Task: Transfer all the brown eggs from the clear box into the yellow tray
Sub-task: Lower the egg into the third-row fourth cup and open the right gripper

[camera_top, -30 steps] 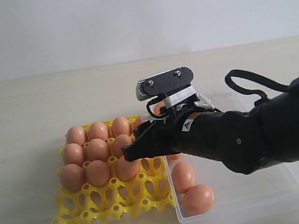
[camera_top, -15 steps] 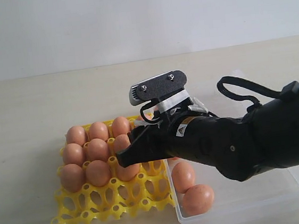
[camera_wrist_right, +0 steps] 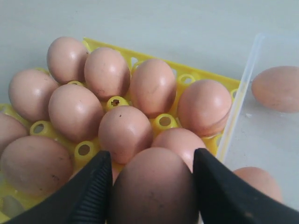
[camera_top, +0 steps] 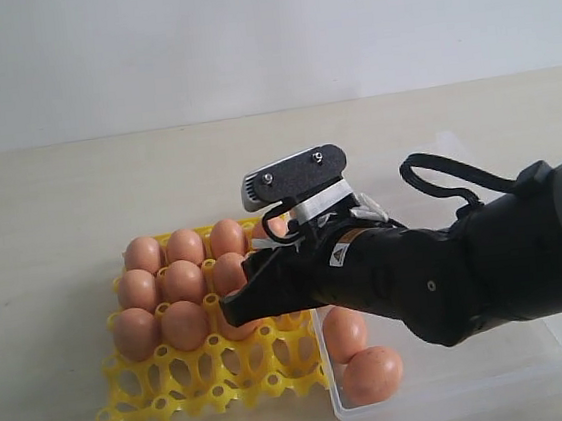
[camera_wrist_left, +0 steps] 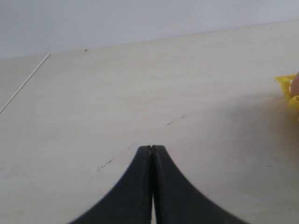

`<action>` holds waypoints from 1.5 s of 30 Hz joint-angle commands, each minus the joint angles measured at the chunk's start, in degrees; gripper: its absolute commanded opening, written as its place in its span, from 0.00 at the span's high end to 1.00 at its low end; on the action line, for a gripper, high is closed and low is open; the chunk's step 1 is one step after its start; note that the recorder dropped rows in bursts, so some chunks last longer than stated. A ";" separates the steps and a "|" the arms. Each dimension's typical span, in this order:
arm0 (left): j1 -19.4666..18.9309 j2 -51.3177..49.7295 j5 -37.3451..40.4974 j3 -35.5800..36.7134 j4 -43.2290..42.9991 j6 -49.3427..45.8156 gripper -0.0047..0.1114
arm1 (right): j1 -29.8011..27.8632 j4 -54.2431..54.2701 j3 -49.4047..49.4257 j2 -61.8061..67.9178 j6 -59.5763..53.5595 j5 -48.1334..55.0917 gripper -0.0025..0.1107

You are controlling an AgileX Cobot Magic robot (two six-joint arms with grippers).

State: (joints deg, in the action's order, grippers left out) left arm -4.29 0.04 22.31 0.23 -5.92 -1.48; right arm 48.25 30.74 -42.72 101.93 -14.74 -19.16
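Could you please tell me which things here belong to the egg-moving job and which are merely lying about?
Job: brown eggs; held egg in the right end effector; clear box; yellow tray.
Not the job: left end effector, shut above the table.

The right arm [camera_top: 488, 269] reaches in from the worktop's right edge, its right gripper [camera_wrist_right: 150, 161] tilted down, 2 fingers clamped on a brown egg [camera_wrist_right: 152, 193]. The left gripper [camera_wrist_left: 152, 149] has its fingers pressed together.

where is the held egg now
The egg sits in the right gripper, over the edge of the yellow tray nearest the clear box, mid exterior view.
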 commanded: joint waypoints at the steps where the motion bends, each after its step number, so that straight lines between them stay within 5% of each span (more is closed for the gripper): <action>1: 0.29 -0.04 -0.51 -0.23 0.03 0.22 0.96 | 0.08 -0.97 -0.55 0.11 -0.26 -0.52 0.98; 34: 0.29 -0.04 -0.51 -0.23 0.03 0.22 0.96 | 0.08 -1.35 -3.90 4.25 -0.50 3.11 0.97; 45: 0.29 -0.04 -0.51 -0.23 0.03 0.22 0.96 | 0.08 -1.35 -3.90 4.25 -0.50 3.26 0.58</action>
State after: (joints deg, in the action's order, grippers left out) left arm -4.29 0.04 22.31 0.23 -5.92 -1.48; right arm 48.25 29.89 -46.23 106.08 -14.83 -16.81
